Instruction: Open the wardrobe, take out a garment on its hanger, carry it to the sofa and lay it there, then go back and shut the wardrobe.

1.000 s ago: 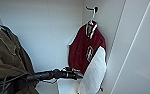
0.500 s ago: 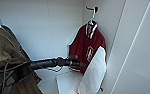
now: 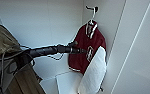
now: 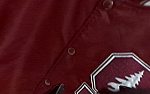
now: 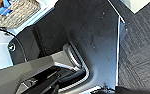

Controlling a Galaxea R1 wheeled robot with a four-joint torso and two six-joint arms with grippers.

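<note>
The garment (image 3: pixel 87 47) hangs on its hanger (image 3: pixel 91 15) at the upper right of the head view, inside the open wardrobe (image 3: pixel 53 22) — maroon body, white sleeve drooping below. The left arm reaches in from the left, its end effector (image 3: pixel 78 50) against the jacket's front; whether it is open or gripping cloth cannot be told. An olive-brown garment (image 3: pixel 4 41) hangs at the left edge.

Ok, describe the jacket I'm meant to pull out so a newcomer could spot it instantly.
Inside the open white wardrobe, look to the far corner, where a hanger hooks over a dark peg. On it hangs the garment: a maroon varsity jacket with white sleeves and a white chest emblem, unlike the olive-brown garment at the other side.
</note>
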